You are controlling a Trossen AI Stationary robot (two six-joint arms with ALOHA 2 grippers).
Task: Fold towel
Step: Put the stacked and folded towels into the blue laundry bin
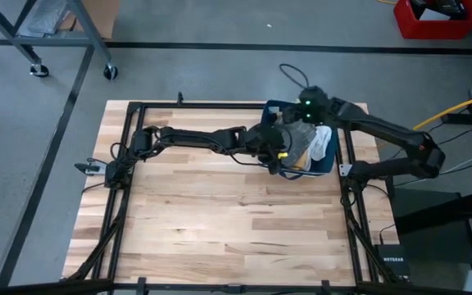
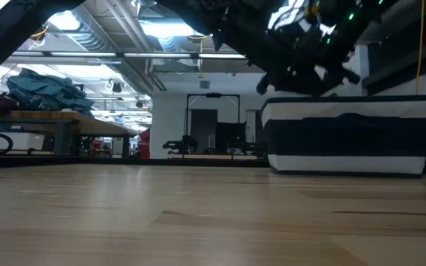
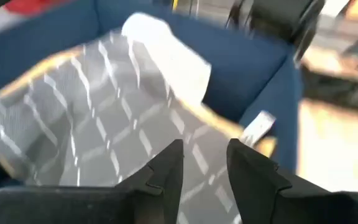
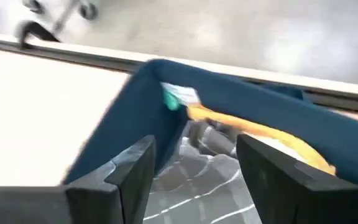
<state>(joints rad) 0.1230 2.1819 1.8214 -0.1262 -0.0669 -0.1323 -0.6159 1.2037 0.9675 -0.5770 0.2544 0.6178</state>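
- Grey checked towel (image 3: 98,118) lying in the blue bin (image 1: 328,164), at the far right part of the wooden worktop (image 1: 220,221).
- Left hand (image 3: 205,165) just over the towel inside the bin, fingers a little apart, nothing clamped between.
- Right hand (image 4: 194,165) above the bin's far edge, fingers wide apart, empty.
- White cloth (image 1: 322,141) beside the towel in the same bin.

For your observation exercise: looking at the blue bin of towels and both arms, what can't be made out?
- Low view: bin wall hides its contents.
- High view: arms cover much of the grey towel.
- Left wrist view: motion blur; left gripper touching the towel or not is unclear.
- Right wrist view: right gripper fingers apart; towel cut off at the edge.
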